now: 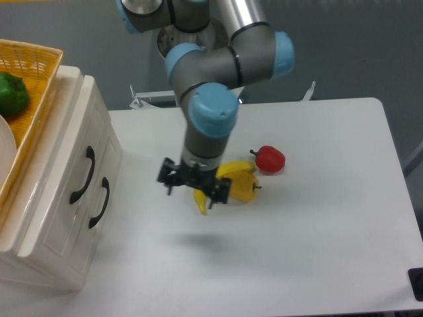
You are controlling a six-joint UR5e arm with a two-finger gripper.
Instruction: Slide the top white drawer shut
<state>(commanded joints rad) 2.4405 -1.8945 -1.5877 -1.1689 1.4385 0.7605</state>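
- Camera view from above is showing the white table spreading under and to every side of the pincer, with most of its bare surface lying to the pincer's right and toward the near edge.
- Sitting well to the pincer's left at the table's left end is the cream-white cabinet, its front panels facing toward the pincer.
- Lying in that front, the top white drawer is sitting flush with the cabinet face; its long side is running along the cabinet front, from the far end toward the near edge, and its front is pointing toward the table's middle.
- Showing on it is a black arched handle, with the lower drawer's handle sitting just beside it, nearer the pincer.
- Resting on top of the cabinet, farther left still, is a woven yellow basket, and it is holding a green pepper plus the edge of a white plate.
- Hanging from the arm, the pincer is hovering above the table with its two black fingers spread apart and gripping nothing.
- Lying just behind and below the pincer is a banana, partly hidden by it.
- Touching the banana on the pincer's right is a yellow pepper.
- Sitting a little farther right is a red pepper.
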